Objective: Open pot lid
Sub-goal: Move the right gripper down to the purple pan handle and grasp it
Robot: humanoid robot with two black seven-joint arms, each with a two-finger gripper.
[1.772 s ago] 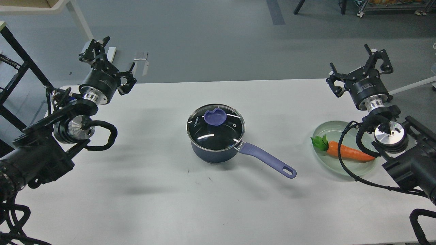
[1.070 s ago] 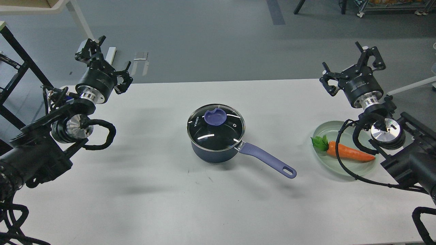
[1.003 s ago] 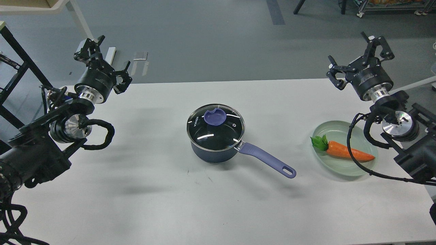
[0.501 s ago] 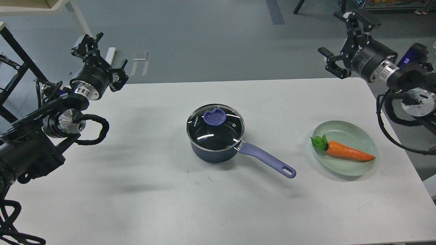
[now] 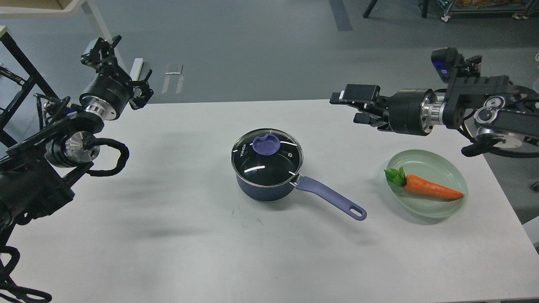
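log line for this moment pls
phase: approach | lid: on pot | right gripper: open, empty, above table, pointing toward pot | left gripper: open, empty, far left
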